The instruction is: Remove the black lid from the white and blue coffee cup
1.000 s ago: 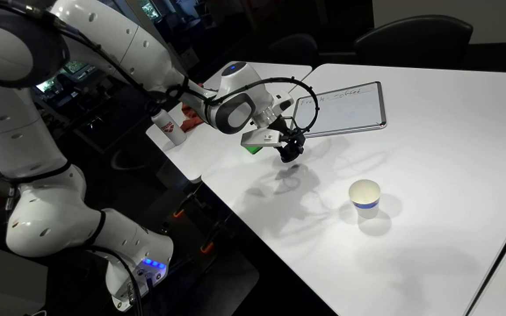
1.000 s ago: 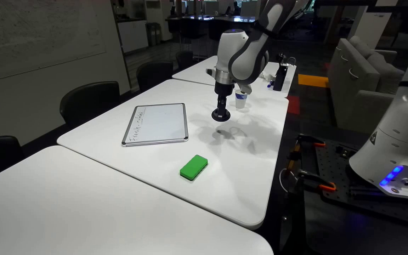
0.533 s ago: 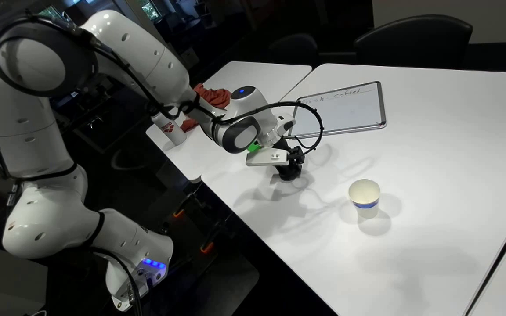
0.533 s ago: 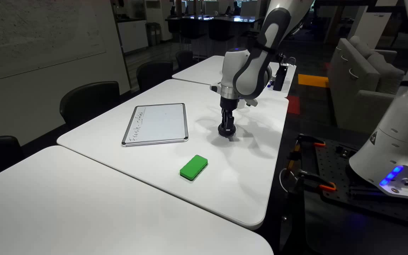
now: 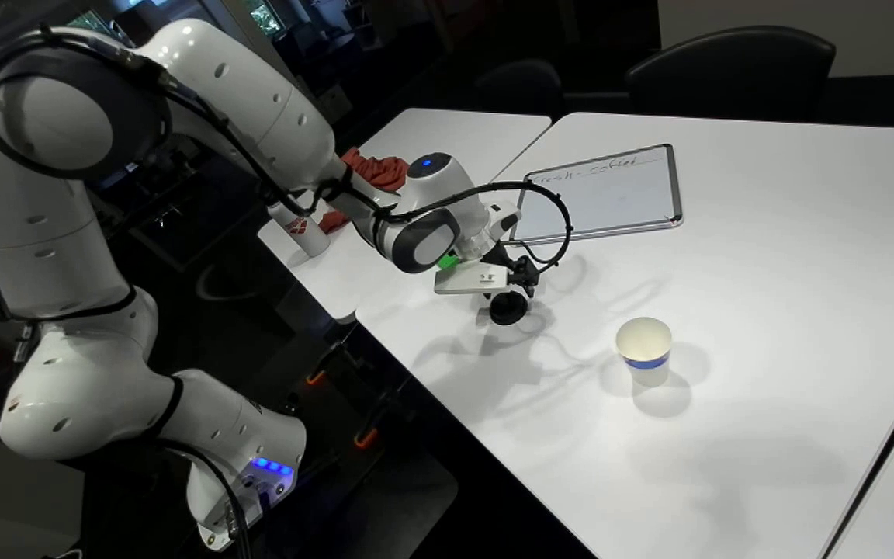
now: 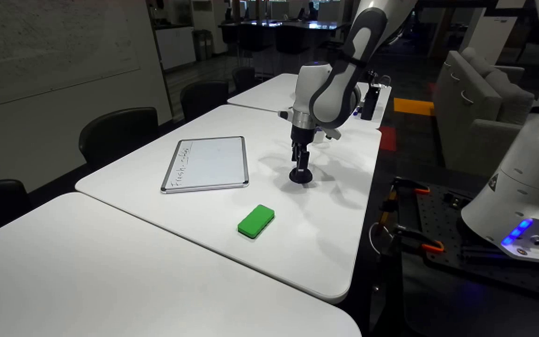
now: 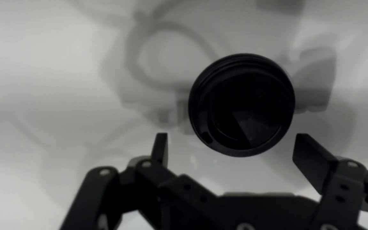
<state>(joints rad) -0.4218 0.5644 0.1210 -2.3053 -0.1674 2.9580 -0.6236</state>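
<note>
The black lid [image 5: 508,309] lies on the white table, just under my gripper [image 5: 511,289]. It also shows below the gripper in an exterior view [image 6: 301,176]. In the wrist view the round lid [image 7: 241,105] shows just beyond my gripper's fingertips [image 7: 230,143]. The fingers are spread wider than the lid, with a gap on each side, and hold nothing. The white and blue coffee cup [image 5: 646,363] stands upright and open-topped, apart from the lid. Its pale interior shows. In an exterior view the cup [image 6: 318,136] is mostly hidden behind the gripper.
A framed whiteboard [image 5: 610,194] with handwriting lies on the table; it also shows in an exterior view [image 6: 211,161]. A green block [image 6: 256,221] lies on the near side there. A white bottle [image 5: 303,233] and a red cloth [image 5: 379,172] are beyond the arm.
My gripper has come down to the table with the lid over the last second. It has since opened and let go of the lid. The cup has not moved.
</note>
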